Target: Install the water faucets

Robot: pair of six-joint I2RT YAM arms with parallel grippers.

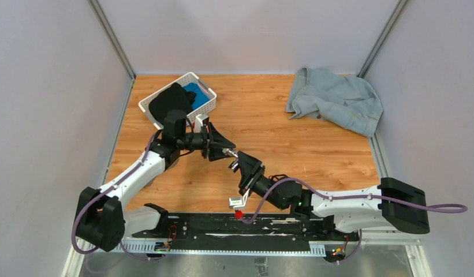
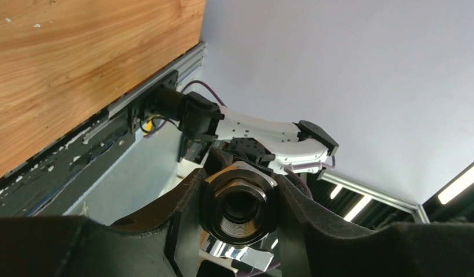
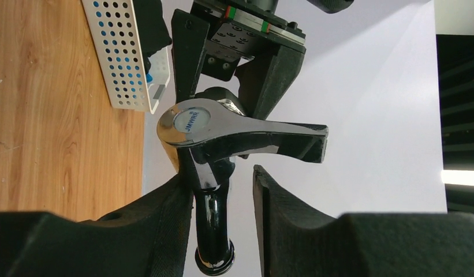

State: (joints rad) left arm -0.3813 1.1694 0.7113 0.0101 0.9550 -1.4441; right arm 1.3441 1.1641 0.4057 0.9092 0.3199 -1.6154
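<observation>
The water faucet [image 1: 229, 152] hangs in the air between my two grippers, above the wooden table. My left gripper [image 1: 219, 145] is shut on the grey threaded nut-like fitting [image 2: 240, 205], which sits between its black fingers with the bore facing the camera. The shiny tap with its handle [image 3: 223, 131] is joined to that fitting. My right gripper [image 3: 221, 176] is open around the tap's curved spout [image 3: 214, 231]. The spout rests against the left finger [image 3: 165, 213], with a gap to the other finger. My left gripper also shows behind the tap in the right wrist view [image 3: 234, 57].
A white perforated basket [image 1: 206, 108] holding black and blue items stands at the back left, just behind my left arm. A crumpled denim garment [image 1: 335, 101] lies at the back right. A black rail [image 1: 240, 226] runs along the near edge.
</observation>
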